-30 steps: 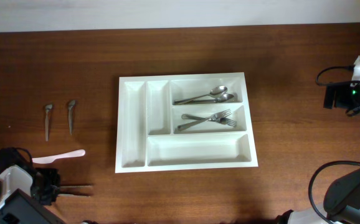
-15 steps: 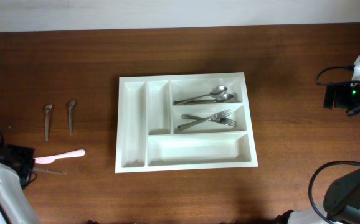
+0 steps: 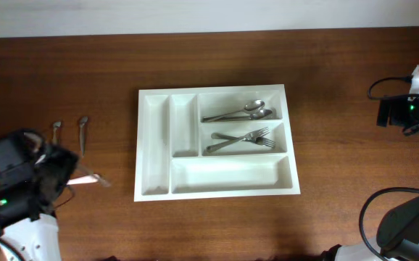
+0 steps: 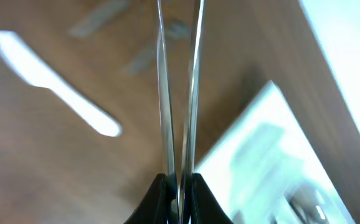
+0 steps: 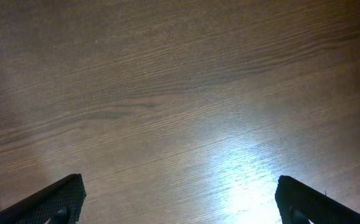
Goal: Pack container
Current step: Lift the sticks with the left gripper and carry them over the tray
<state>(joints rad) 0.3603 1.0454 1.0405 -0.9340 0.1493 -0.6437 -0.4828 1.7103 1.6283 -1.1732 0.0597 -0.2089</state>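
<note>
Two thin metal pieces (image 4: 161, 93) are sticking out side by side from the left gripper (image 4: 179, 186), and its fingers are pressing tightly on them. They are looking like table knives seen from the edge, but the wrist picture is too blurred to be sure. The gripper is hanging near the left edge of the table (image 3: 340, 58), about halfway along it. Its arm is covering most of a white plastic knife (image 3: 86, 179) lying just beside it. Two small metal utensils (image 3: 83, 125) are lying a little further toward the far edge. The container (image 3: 231, 175) is sitting in the middle of the tabletop, well apart from the gripper. Two spoons (image 3: 242, 111) are lying in its far wide compartment and two forks (image 3: 242, 139) in the middle one. The right gripper (image 5: 180, 208) is hanging over bare wood near the right edge with its fingers wide apart.

A second ago the left gripper was at the near left corner. Now it is standing further from that corner and closer to the container, over the plastic knife. The container and the cutlery in it are lying as before.
</note>
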